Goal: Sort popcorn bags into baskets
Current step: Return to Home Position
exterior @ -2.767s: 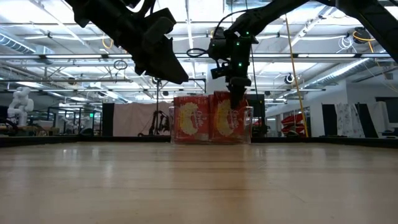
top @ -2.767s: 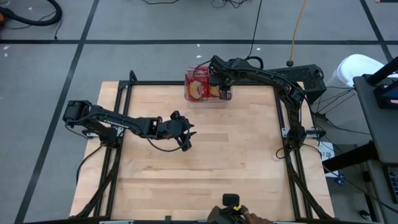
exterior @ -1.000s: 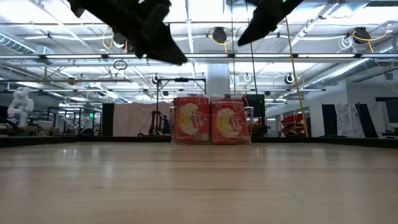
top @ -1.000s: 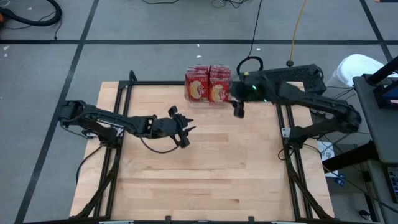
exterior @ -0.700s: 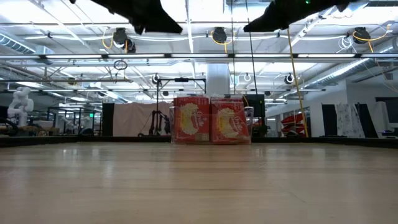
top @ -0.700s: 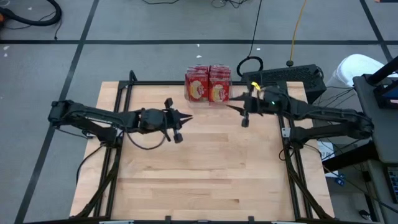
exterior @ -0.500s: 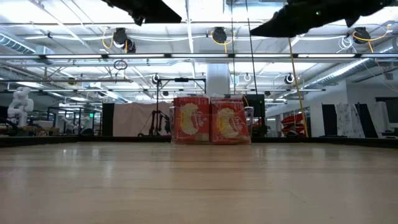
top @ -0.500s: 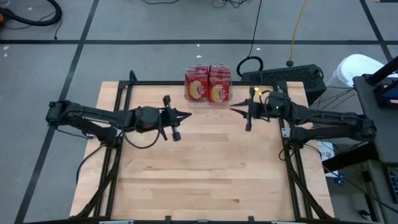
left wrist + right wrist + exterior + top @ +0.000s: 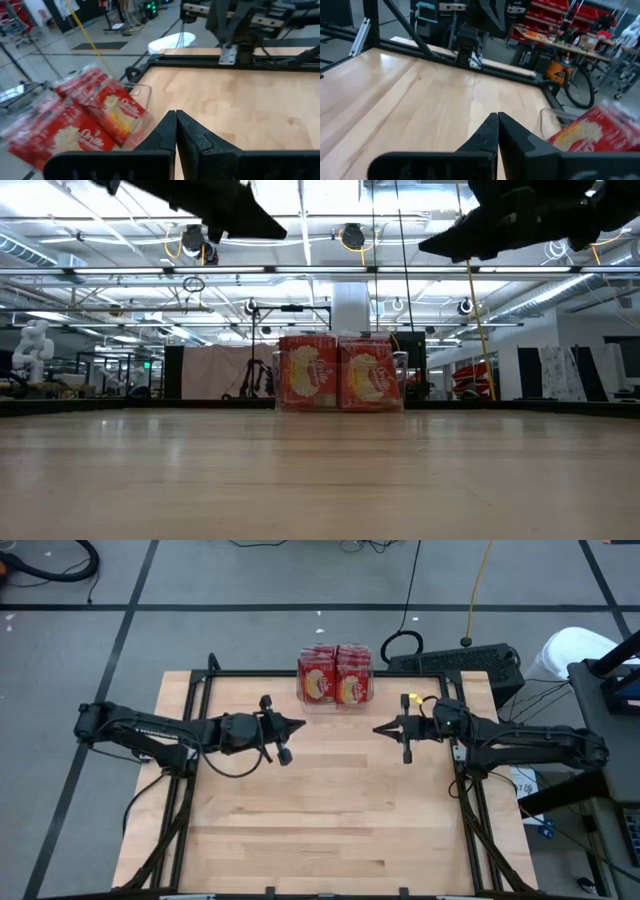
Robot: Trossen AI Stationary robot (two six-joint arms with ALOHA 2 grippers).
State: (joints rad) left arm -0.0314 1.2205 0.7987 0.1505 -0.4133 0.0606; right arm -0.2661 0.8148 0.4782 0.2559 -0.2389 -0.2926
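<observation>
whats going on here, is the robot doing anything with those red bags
Nothing is being handled at this moment. The popcorn bags stand packed in the clear bin at the far edge of the table, and every bag in view is inside it. The left gripper and right gripper hover above the table on either side of the bin, tips pointing toward each other. Both are shut and hold nothing.
</observation>
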